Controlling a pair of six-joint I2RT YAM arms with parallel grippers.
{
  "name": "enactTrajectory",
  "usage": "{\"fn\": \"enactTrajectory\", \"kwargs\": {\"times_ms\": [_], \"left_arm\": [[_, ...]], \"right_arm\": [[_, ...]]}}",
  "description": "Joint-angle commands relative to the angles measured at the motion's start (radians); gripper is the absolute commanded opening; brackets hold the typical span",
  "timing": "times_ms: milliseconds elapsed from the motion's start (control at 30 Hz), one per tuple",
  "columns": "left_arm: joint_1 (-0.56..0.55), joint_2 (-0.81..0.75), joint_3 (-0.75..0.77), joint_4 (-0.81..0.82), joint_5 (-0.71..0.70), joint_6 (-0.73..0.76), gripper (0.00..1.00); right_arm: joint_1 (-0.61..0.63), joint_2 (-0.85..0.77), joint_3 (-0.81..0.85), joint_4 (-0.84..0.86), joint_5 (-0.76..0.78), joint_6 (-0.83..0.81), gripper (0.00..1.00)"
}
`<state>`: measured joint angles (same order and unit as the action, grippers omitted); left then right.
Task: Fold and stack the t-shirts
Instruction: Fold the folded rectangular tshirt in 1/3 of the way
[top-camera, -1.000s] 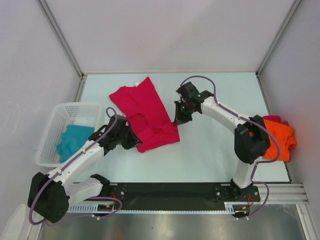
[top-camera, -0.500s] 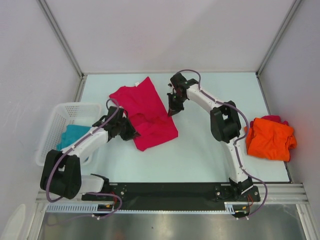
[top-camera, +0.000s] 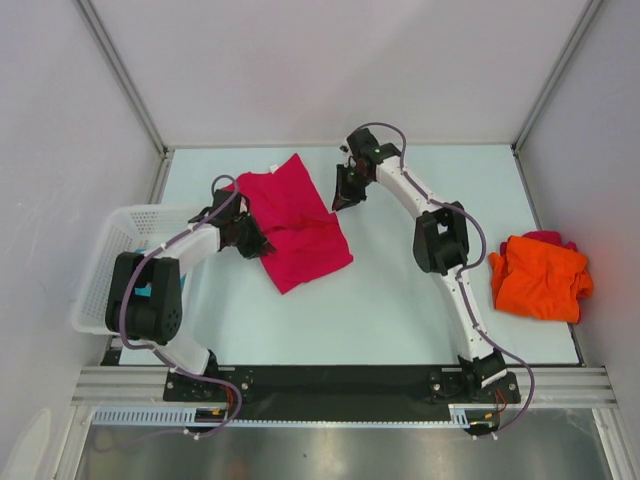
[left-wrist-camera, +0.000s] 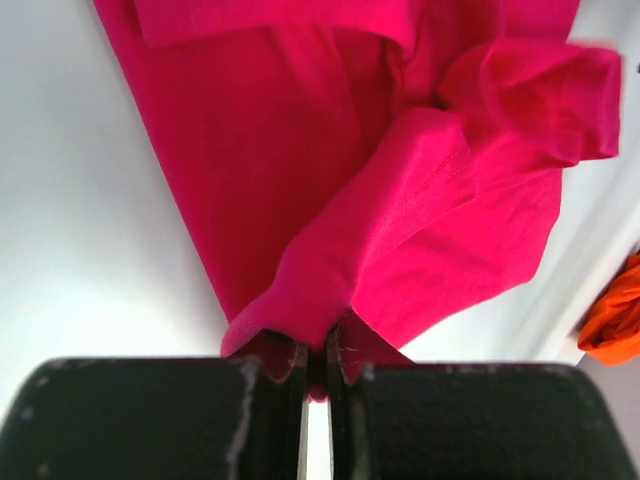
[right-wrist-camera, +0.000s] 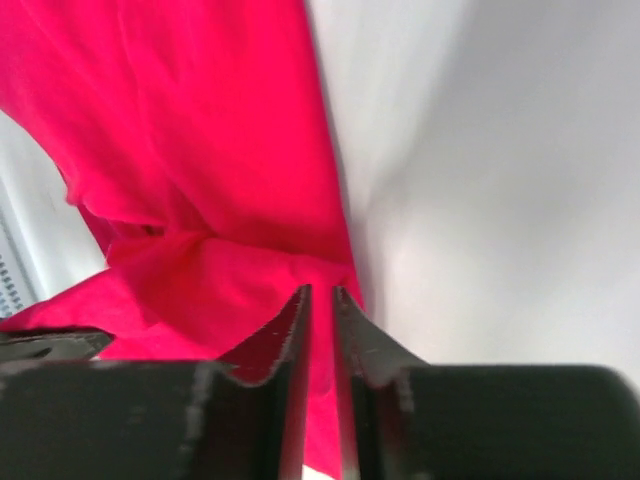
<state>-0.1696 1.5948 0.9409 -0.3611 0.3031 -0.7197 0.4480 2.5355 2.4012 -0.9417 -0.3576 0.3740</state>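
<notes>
A crimson-pink t-shirt (top-camera: 295, 215) lies partly folded on the table, left of centre. My left gripper (top-camera: 252, 240) is at its left edge, shut on a bunched fold of it (left-wrist-camera: 330, 290). My right gripper (top-camera: 340, 200) is at the shirt's right edge. Its jaws (right-wrist-camera: 320, 290) stand a narrow slit apart with pink cloth (right-wrist-camera: 200, 150) between them. An orange t-shirt (top-camera: 540, 278) lies crumpled at the right edge of the table and shows as a corner (left-wrist-camera: 615, 320) in the left wrist view. The teal t-shirt (top-camera: 146, 291) is mostly hidden behind my left arm.
A white mesh basket (top-camera: 105, 260) stands at the left edge of the table beside my left arm. Grey walls with metal posts close in the back and sides. A black rail runs along the near edge (top-camera: 330, 380).
Both grippers have moved toward the far wall, drawing the pink shirt's near part up over itself. The right jaws have parted slightly. The left grip is unchanged.
</notes>
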Motion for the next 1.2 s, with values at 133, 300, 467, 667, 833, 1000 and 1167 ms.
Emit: {"fn": "enactTrajectory", "kwargs": {"times_ms": [133, 300, 467, 667, 833, 1000, 1167], "left_arm": [[0.033, 0.036, 0.050, -0.007, 0.011, 0.051, 0.44], [0.033, -0.016, 0.022, -0.029, -0.033, 0.066, 0.93], [0.033, -0.122, -0.042, -0.055, -0.068, 0.085, 0.97], [0.024, -0.268, -0.203, -0.050, -0.071, 0.082, 0.97], [-0.005, -0.351, -0.327, -0.026, -0.076, 0.062, 0.97], [-0.070, -0.369, -0.401, 0.045, -0.113, 0.016, 0.97], [-0.107, -0.336, -0.504, 0.223, -0.113, -0.037, 0.97]], "right_arm": [[-0.038, 0.031, 0.024, 0.026, -0.069, -0.004, 0.33], [-0.048, -0.069, -0.130, 0.037, -0.040, -0.047, 0.34], [-0.045, -0.231, -0.368, 0.101, 0.028, -0.061, 0.34], [-0.026, -0.469, -0.704, 0.277, 0.046, -0.006, 0.33], [0.020, -0.544, -0.836, 0.310, 0.065, 0.011, 0.34], [0.067, -0.543, -0.902, 0.349, 0.062, 0.025, 0.38], [0.080, -0.524, -0.919, 0.359, 0.065, 0.019, 0.47]]}}
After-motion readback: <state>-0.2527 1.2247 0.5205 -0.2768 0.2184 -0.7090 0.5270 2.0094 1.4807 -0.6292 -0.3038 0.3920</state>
